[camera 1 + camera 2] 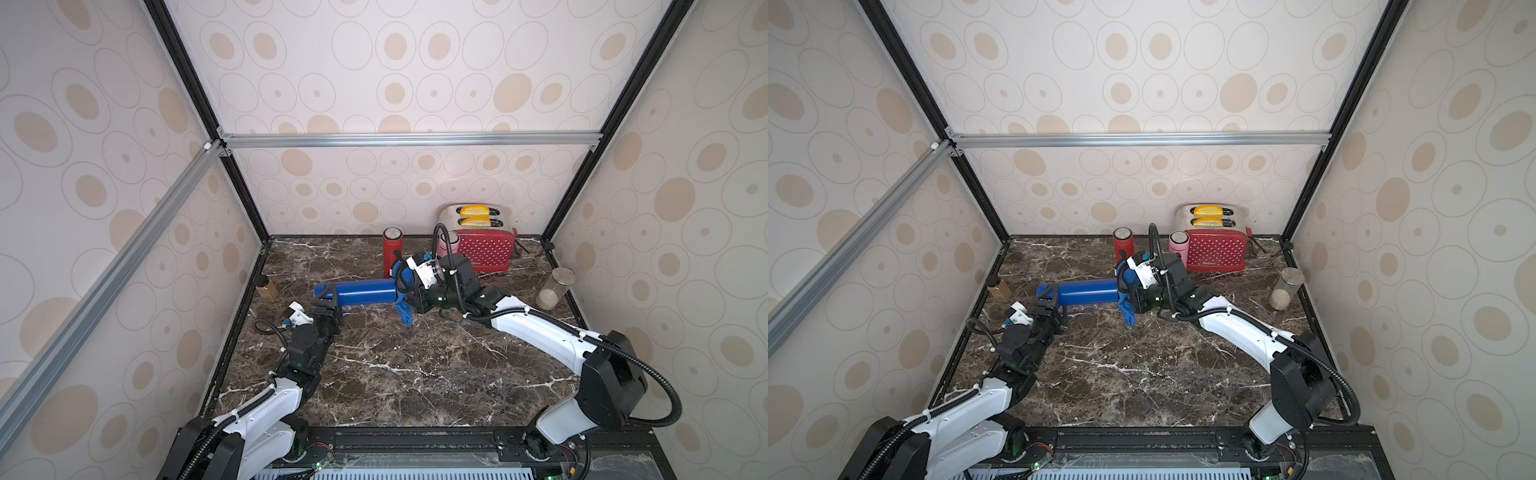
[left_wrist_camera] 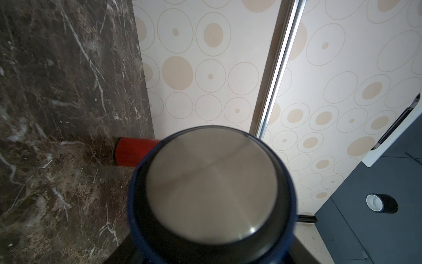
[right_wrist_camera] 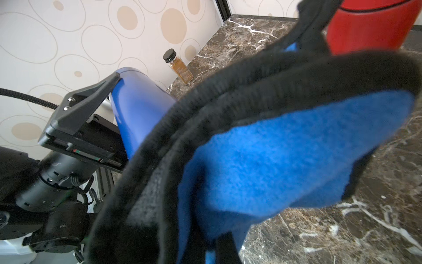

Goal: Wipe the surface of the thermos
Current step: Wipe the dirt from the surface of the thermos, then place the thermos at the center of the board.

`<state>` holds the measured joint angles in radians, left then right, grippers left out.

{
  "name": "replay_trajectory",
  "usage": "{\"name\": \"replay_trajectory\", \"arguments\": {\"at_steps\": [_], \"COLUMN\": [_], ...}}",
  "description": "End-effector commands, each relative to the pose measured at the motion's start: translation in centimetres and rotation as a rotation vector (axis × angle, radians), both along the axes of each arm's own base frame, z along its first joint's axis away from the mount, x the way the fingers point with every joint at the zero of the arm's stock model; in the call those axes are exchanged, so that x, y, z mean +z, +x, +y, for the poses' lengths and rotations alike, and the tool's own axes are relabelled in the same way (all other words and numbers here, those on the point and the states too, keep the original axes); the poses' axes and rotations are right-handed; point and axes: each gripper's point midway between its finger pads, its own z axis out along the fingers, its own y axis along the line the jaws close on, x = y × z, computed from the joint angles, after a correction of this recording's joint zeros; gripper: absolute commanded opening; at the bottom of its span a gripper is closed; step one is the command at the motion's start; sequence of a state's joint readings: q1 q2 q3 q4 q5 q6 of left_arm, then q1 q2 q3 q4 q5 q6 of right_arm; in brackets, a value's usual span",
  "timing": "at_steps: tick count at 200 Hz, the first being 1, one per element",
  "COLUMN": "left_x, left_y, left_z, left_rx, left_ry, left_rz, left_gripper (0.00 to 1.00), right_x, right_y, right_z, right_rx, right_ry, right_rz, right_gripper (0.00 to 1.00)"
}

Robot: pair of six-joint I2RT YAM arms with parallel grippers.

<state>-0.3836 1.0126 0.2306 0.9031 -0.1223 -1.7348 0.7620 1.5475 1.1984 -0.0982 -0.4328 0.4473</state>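
The blue thermos point(image 1: 361, 292) lies level, held just above the marble counter point(image 1: 415, 365). My left gripper point(image 1: 328, 305) is shut on its left end, one finger point(image 3: 91, 100) pressed on the blue wall point(image 3: 139, 107). In the left wrist view the thermos's steel end point(image 2: 212, 182) fills the lower middle of the frame and hides the jaws. My right gripper point(image 1: 409, 297) is shut on a blue cloth with black trim point(image 1: 404, 313) at the thermos's right end. The cloth point(image 3: 285, 148) drapes over that end and hangs below it. It is seen in both top views point(image 1: 1127, 311).
A red thermos point(image 1: 392, 249) stands just behind the right gripper, with a pink one point(image 1: 449, 245) and a red toaster point(image 1: 486, 249) further right. A glass jar point(image 1: 552, 289) is by the right wall. A spice bottle point(image 1: 268, 289) is by the left wall.
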Motion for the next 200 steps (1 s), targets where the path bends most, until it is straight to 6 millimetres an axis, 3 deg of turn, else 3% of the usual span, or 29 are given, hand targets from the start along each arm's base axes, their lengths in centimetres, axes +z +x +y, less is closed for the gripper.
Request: {"name": "replay_trajectory", "arguments": {"at_steps": [1,45,76,111,152,169,200], "left_x": [3.2,1.6,1.5,4.1,10.0,12.0,13.4], "left_y": [-0.4,-0.6,-0.6,-0.5,-0.3,0.6,3.1], "left_z": [-2.4,-2.5,-1.5,-0.2,2.1,2.5,3.4], "left_rx": [-0.122,-0.127,-0.079,-0.012,0.123,0.163,0.265], "left_ry": [0.000,0.117,0.179,0.361,0.801,1.005,1.299], "left_rz": [-0.100,-0.048,-0.043,-0.055,-0.086,-0.083,-0.051], "left_gripper": [0.00,0.00,0.00,0.00,0.00,0.00,0.00], "right_x": [5.6,10.1,11.1,8.8,5.3,4.3,3.6], "right_y": [-1.4,-2.7,-3.3,-4.9,-7.0,-7.4,-7.4], "right_z": [1.9,1.4,-0.2,-3.5,-7.7,-8.6,-9.1], "right_rx": [0.122,0.164,0.133,0.067,-0.010,-0.029,-0.050], "right_ry": [0.125,0.187,0.149,0.025,-0.081,-0.101,-0.113], "right_rz": [-0.087,-0.165,-0.186,-0.147,-0.107,-0.105,-0.105], "right_gripper": [0.00,0.00,0.00,0.00,0.00,0.00,0.00]}}
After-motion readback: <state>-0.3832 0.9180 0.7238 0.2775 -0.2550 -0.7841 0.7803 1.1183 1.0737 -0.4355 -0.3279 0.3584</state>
